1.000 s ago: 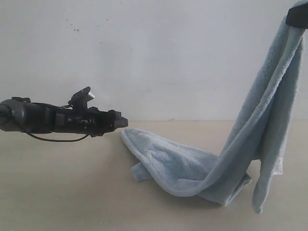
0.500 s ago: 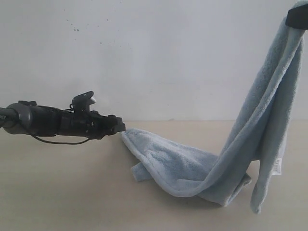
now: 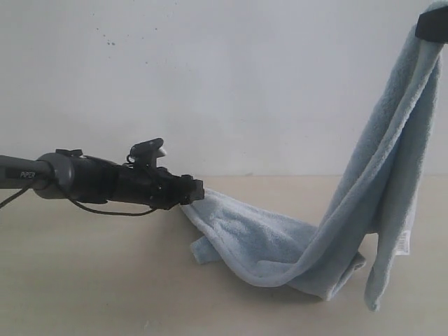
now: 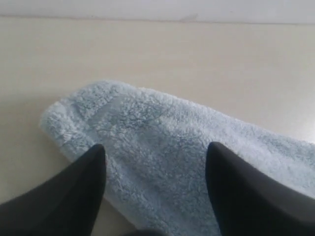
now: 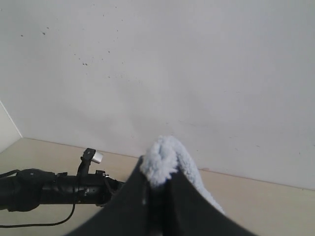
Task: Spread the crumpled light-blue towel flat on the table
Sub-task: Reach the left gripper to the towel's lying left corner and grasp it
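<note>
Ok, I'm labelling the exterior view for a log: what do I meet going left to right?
Black open left gripper → pale light-blue terry-cloth towel, first its part lying on the table, then its raised part → black right gripper, shut on the towel's top.

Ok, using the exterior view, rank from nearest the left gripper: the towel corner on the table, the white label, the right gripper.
1. Towel corner, by the left gripper.
2. White label, low on the hanging right edge.
3. Right gripper, top right corner.
</note>
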